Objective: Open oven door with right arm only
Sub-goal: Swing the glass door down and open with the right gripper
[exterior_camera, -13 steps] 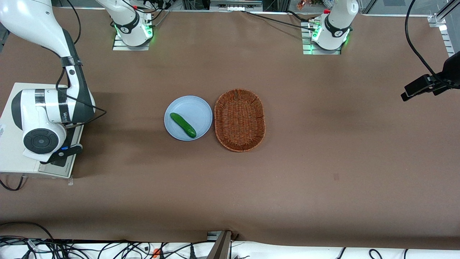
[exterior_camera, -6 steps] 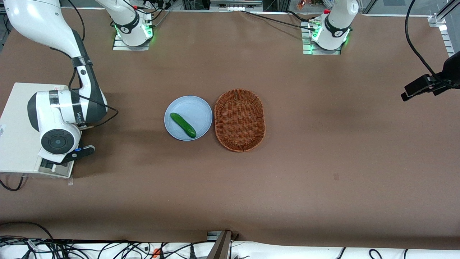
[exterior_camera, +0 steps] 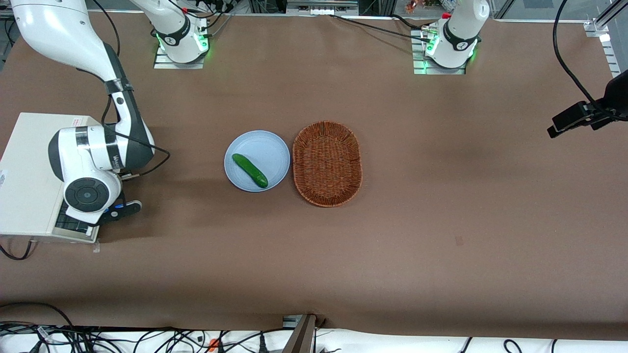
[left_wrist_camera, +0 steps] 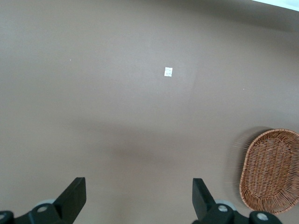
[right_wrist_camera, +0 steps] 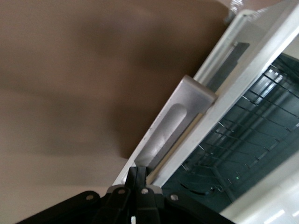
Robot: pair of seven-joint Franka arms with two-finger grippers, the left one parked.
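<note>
Oven door [right_wrist_camera: 243, 88] partly open, at the working arm's end of the desk [exterior_camera: 441, 206].
Hand [right_wrist_camera: 138, 179] closed, hooked at the edge of the door's silver handle [right_wrist_camera: 175, 123], wire rack visible through the open gap.

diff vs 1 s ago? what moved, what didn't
The right arm swung its wrist away from the oven body, toward the plate, carrying the claw at the handle edge of the oven door, which has come partly open; racks show inside. Unchanged: plate, cucumber, basket.
</note>
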